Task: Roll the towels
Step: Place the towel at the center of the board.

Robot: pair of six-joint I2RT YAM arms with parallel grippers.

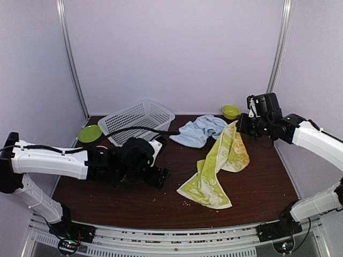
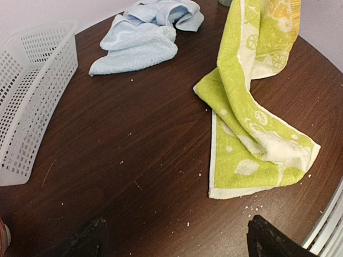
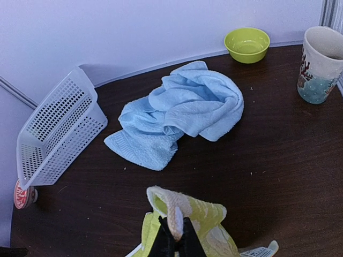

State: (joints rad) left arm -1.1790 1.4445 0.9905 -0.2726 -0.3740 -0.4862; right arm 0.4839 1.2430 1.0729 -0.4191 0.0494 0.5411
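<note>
Dark brown wood makes up the table (image 1: 134,203), which carries everything else and is dotted with pale crumbs (image 2: 252,206). The left arm (image 1: 53,160) reaches across the left half of the table, and the left gripper (image 2: 177,241) hangs well above the wood with its fingers spread wide apart and nothing between them, near the lower end of the green towel but not touching it. The right arm (image 1: 321,142) comes in from the right side, and the right gripper (image 3: 174,235) is closed tight on a pinched fold at one end of that towel, held up off the table at the back right. A white plastic basket (image 1: 136,120) stands at the back left. The green towel (image 1: 214,171), lime and yellow with a white print, hangs down from the right gripper and trails toward the front middle, where its lower end lies flat and partly folded over itself. The blue towel (image 1: 198,131) lies in a crumpled heap at the back middle, between the basket and the raised end of the green towel, just beside that end, with neither gripper on it. A green plate (image 1: 89,133) lies left of the basket. A printed cup (image 3: 321,64) stands at the back right, near a small green bowl (image 1: 231,112) by the back wall.
</note>
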